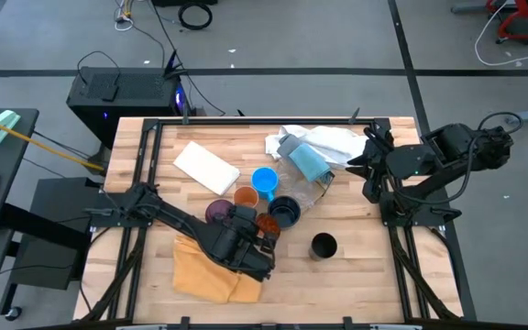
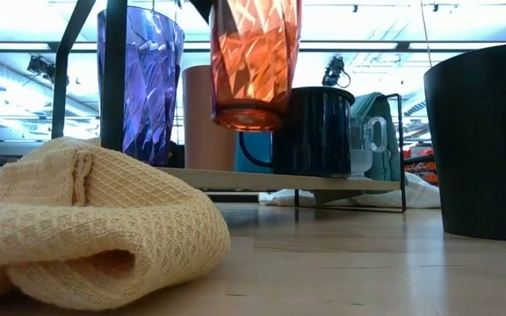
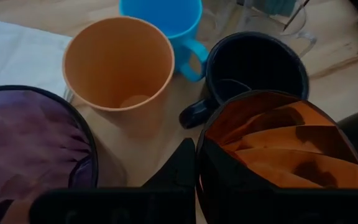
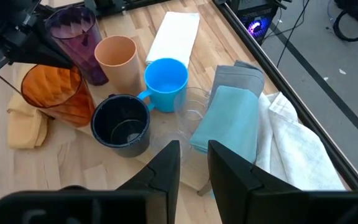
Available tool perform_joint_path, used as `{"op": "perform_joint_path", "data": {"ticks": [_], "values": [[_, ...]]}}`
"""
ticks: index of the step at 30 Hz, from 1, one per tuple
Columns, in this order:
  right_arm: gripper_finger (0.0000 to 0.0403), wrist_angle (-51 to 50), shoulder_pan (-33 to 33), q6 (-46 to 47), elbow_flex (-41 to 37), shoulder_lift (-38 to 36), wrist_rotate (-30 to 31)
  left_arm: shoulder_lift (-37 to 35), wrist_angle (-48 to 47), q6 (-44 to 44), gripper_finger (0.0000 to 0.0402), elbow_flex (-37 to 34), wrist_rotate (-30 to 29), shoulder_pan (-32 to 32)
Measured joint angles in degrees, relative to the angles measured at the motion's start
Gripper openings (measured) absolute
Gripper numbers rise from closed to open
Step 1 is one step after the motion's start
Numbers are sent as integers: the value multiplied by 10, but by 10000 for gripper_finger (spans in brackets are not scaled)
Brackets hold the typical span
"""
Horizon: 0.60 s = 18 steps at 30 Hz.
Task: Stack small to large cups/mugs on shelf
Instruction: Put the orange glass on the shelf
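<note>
Grey floor [image 1: 337,37] with dark seams, loose cables [image 1: 195,14], red chair [image 1: 521,18]; ceiling lights [image 2: 25,70].

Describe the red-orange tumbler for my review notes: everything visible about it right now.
The red-orange tumbler is translucent faceted plastic, open mouth up, apparently empty. The left gripper is shut on its rim, one finger inside and one outside. In the low view it hangs roughly upright, its base clear of the shelf. It sits between the purple tumbler and the dark mug, with the yellow cloth in front of it.
</note>
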Motion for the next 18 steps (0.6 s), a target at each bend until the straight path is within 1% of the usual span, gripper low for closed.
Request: {"op": "perform_joint_path", "data": {"ticks": [12,18], "values": [[89,0,0,0,0,0,0,4,-7,-20,14,0,-14,-7],[89,0,0,0,0,0,0,25,-2,-36,14,0,-9,-10]]}}
